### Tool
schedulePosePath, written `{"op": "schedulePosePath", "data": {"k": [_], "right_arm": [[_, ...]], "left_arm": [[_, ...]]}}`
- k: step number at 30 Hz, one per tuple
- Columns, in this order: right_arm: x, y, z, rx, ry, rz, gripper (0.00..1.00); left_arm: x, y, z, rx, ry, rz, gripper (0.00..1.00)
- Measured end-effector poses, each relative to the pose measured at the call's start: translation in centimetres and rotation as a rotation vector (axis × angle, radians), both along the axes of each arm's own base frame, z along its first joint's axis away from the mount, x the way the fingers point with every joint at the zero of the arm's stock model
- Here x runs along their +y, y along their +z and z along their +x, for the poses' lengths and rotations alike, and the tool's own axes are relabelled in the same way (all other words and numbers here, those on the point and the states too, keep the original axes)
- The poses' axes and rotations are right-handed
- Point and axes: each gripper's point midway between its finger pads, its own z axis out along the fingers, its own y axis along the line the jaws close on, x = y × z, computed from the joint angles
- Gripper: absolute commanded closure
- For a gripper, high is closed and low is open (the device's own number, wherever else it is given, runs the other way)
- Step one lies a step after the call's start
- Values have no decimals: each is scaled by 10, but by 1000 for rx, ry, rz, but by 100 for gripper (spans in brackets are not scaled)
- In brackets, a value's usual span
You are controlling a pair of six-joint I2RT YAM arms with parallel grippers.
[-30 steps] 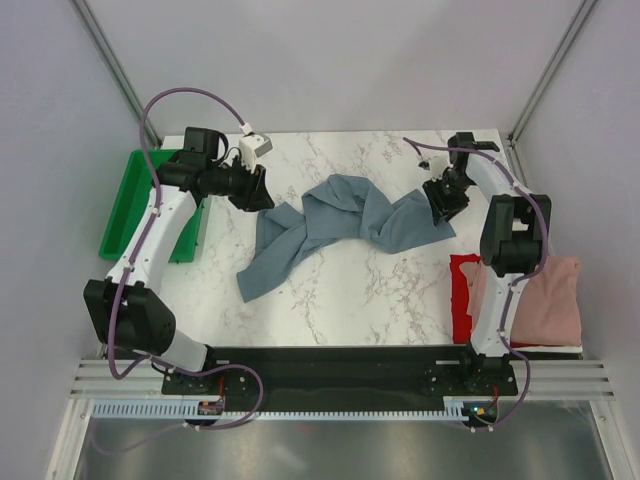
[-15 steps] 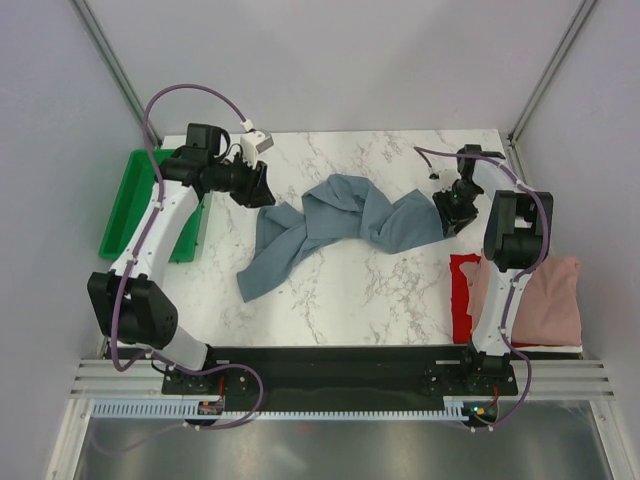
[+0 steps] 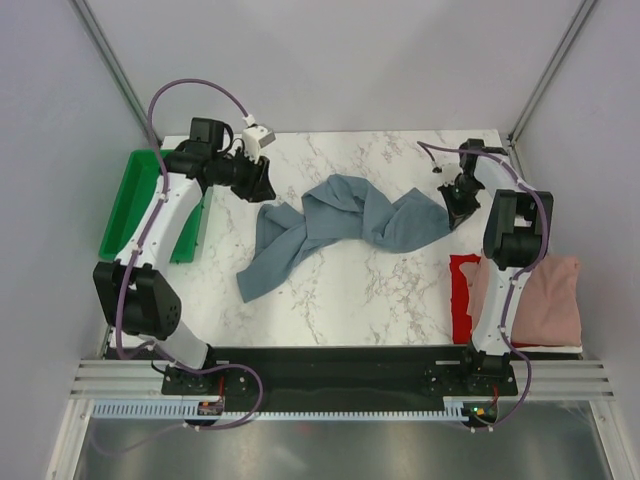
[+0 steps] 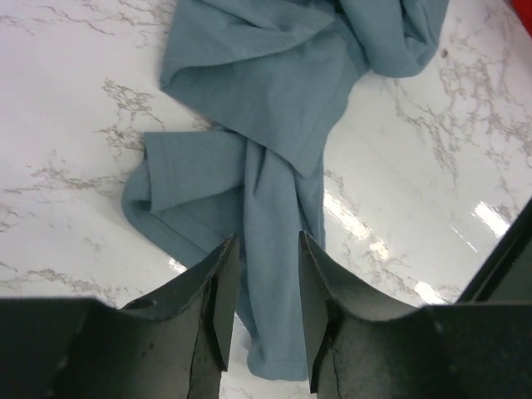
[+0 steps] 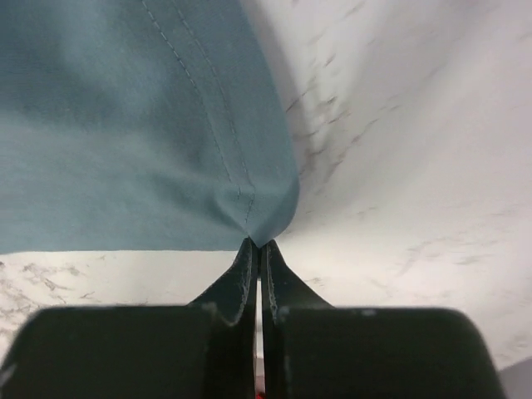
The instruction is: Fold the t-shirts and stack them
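The slate blue-grey t-shirt (image 3: 340, 215) lies crumpled in a long band across the middle of the marble table (image 3: 340, 290). In the left wrist view the same t-shirt (image 4: 274, 108) spreads below my left gripper (image 4: 266, 241), whose fingers (image 4: 218, 291) stand apart over a narrow strip of the cloth without pinching it. My left gripper (image 3: 262, 188) hovers at the shirt's left end. My right gripper (image 5: 258, 243) is shut on a hemmed corner of the blue-grey t-shirt (image 5: 125, 125) at its right end (image 3: 450, 212). The dusty pink t-shirt (image 3: 545, 300) lies on the bright red one (image 3: 462, 295) at the right edge.
A green plastic tray (image 3: 130, 205) sits off the table's left side, under the left arm. Grey walls and metal posts close in the back and sides. The arms' black base rail (image 3: 340, 365) runs along the near edge.
My right gripper has moved slightly toward the back right and shut on the shirt's right corner. The left gripper moved a little toward the back, its fingers still apart.
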Motion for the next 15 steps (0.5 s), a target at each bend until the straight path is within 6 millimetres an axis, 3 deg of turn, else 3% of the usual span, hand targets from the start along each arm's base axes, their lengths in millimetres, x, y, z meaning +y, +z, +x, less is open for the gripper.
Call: {"op": "schedulePosePath", "data": {"k": [4, 8, 12, 15], "right_arm": [[-9, 35, 40, -135, 7, -41, 100], [-17, 96, 87, -353, 26, -95, 100], [-18, 147, 95, -479, 58, -138, 100], [-16, 167, 93, -521, 71, -160, 100]], "left_arm": [[3, -20, 36, 21, 36, 47, 55], [3, -55, 77, 70, 62, 90, 53], [-4, -85, 120, 95, 69, 95, 52], [-9, -104, 140, 108, 68, 93, 52]]}}
